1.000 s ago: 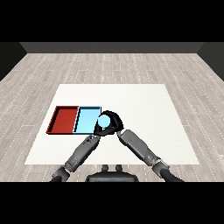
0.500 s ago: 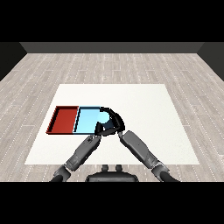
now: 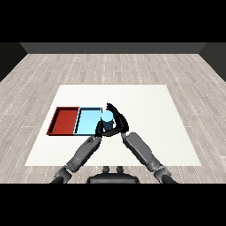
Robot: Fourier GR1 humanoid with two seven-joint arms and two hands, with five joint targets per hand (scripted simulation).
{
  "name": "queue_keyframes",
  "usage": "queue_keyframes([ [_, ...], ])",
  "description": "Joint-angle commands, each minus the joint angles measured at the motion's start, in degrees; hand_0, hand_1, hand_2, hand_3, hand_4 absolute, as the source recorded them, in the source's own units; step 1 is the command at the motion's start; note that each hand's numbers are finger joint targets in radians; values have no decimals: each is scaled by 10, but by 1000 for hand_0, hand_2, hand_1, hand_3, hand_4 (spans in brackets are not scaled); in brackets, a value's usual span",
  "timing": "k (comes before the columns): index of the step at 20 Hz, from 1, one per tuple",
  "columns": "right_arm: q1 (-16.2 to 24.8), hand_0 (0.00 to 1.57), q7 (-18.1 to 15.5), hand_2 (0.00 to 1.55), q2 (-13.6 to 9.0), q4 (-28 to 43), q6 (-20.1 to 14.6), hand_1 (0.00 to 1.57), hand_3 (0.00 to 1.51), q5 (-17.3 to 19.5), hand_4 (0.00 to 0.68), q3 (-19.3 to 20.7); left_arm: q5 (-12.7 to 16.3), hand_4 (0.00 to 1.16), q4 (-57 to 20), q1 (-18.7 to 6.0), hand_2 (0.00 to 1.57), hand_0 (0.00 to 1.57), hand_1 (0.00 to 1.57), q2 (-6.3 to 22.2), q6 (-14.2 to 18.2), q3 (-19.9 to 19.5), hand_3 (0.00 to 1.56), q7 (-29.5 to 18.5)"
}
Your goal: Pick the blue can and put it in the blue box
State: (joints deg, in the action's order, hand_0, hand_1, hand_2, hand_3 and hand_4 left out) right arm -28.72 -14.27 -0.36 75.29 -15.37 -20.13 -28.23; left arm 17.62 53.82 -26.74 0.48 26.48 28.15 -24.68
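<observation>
Just left of the frame's centre, the robot's right hand [image 3: 118,120] is opening away from a small light blue cylindrical can [image 3: 107,117], its fingers straightening, as the left hand holds the can upright at the right-hand edge of the shallow light blue tray [image 3: 88,121]. Whether the can hangs just above the tray's rim or already rests on it cannot be told from this angle. The left hand [image 3: 99,129] sits just below and beside the can, near the tray's lower right corner; it is too dark and too overlapped by the other hand to say how its fingers stand. The flat red tray [image 3: 64,120] touches the blue one on its left, and both lie on the white table [image 3: 145,106]. The step in hand looks like the handover of the can from the right hand to the left: the can has reached the blue tray but seems not yet released inside it. To do it well, the left hand should probably carry the can further toward the frame's left, past the rim and over the tray's bare floor, keep it upright, lower it until it stands, and only then uncurl, staying well short of the red tray.
</observation>
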Motion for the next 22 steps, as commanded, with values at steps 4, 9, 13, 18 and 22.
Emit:
queue_keyframes([
  [4, 51, 0, 21, 0, -34, 98, 36, 0, 0, 5, 0, 50, -3, 1131, -53, -13, 1571, 1571, 1571, -5, 10, -14, 1500, -37],
  [9, 121, 0, 30, 0, -96, 173, 75, 0, 0, -6, 0, 93, -20, 1125, -2, 13, 1571, 1571, 1571, 18, -14, -32, 1493, -8],
  [13, 191, 0, 14, 0, -58, 238, 41, 0, 0, 11, 0, 81, -56, 1127, 10, 31, 1571, 1571, 1571, 17, 2, -34, 1491, -6],
  [18, 195, 0, 19, 0, -96, 262, 72, 0, 0, -30, 0, 169, -59, 1137, -48, -25, 1571, 1571, 1571, 41, -22, -82, 1494, 25],
  [22, 249, 0, 16, 0, -120, 294, 75, 0, 0, -39, 0, 201, -70, 1134, -95, -60, 1571, 1571, 1571, 74, -13, -111, 1503, 42],
])
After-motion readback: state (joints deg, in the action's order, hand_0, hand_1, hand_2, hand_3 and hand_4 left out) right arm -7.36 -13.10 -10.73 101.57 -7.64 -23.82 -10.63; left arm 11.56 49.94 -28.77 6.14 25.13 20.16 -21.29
